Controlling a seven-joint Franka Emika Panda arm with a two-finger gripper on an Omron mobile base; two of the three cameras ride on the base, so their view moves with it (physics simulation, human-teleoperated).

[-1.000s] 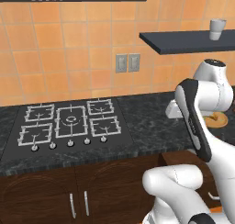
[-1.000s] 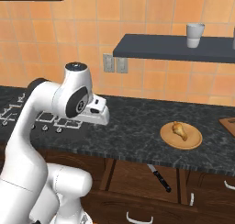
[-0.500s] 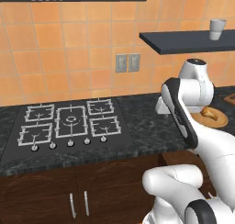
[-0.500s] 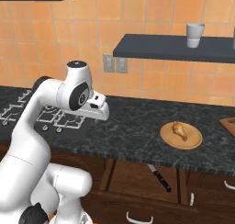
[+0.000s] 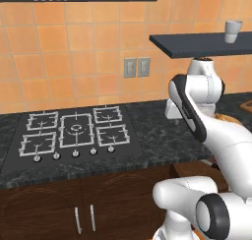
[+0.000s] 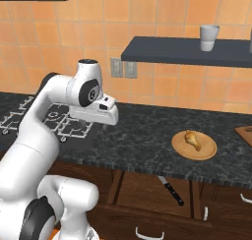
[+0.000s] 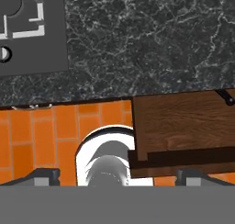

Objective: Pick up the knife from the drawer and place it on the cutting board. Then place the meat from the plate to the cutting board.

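The gripper [image 7: 117,175] hangs above the front edge of the dark stone counter [image 6: 147,135], its two fingertips [image 7: 43,176] spread wide apart with nothing between them. In the hand view the open drawer [image 7: 183,126] reaches in from 3 o'clock, its wooden floor bare across most of what shows, and the black handle end of the knife [image 7: 228,96] peeks in at the drawer's far corner near 2 o'clock. The corner of the hob [image 7: 32,30] sits at 10 o'clock, with open counter between it and the drawer.

From the right base view, the knife [image 6: 171,190] lies aslant in the drawer [image 6: 157,190] below the counter edge, at about 5 o'clock from the arm's hand, well apart from it. The plate [image 6: 194,145] rests on the counter near its front edge, at 3 o'clock from the hand, with the meat [image 6: 192,138] lying on it. A corner of the cutting board [image 6: 246,134] shows at the picture's right edge, beyond the plate. A broad stretch of bare counter lies between the hand and the plate. A cup [image 6: 209,38] stands on the wall shelf [image 6: 182,52] above.
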